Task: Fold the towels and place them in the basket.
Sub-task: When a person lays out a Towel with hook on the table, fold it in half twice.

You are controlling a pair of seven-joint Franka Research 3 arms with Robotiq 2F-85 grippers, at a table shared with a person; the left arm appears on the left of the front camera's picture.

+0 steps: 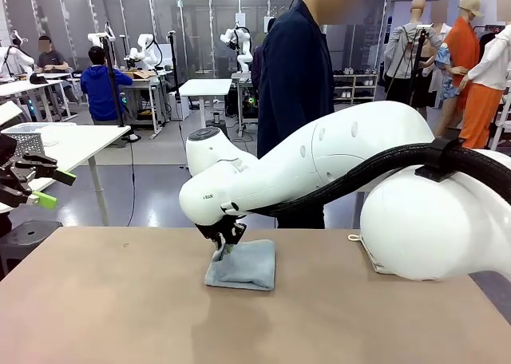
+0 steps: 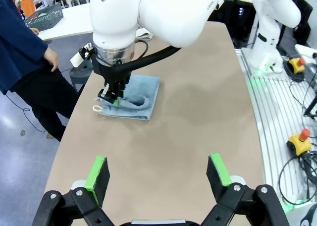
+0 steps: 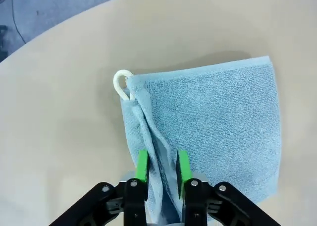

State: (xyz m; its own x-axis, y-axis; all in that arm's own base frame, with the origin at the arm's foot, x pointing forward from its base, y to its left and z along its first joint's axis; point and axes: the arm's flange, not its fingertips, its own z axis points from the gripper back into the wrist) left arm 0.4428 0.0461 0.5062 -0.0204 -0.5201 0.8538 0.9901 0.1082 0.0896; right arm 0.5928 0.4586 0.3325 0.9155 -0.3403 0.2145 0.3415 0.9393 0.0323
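A pale grey-blue towel [image 1: 247, 266] lies folded on the tan table [image 1: 104, 308], a white loop [image 3: 122, 82] at one corner. My right gripper [image 1: 227, 243] reaches in from the right and stands over the towel's left edge, opening around a raised fold of the towel [image 3: 237, 117]. The left wrist view shows this right gripper [image 2: 112, 94] letting go of the towel [image 2: 141, 92]. My left gripper [image 2: 158, 171] hovers open over the near table with nothing between its pads; it also hangs at the far left [image 1: 40, 187]. A small cream loop [image 1: 354, 238] peeks out beside the right arm. The dark grey basket is on a white table.
A person in a dark jacket [image 1: 294, 85] stands at the far side, one hand [image 2: 51, 59] hanging near the table corner. A pale mesh basket [image 1: 22, 140] sits on a white side table. Red stop buttons [image 2: 302, 135] and cables lie beside the table.
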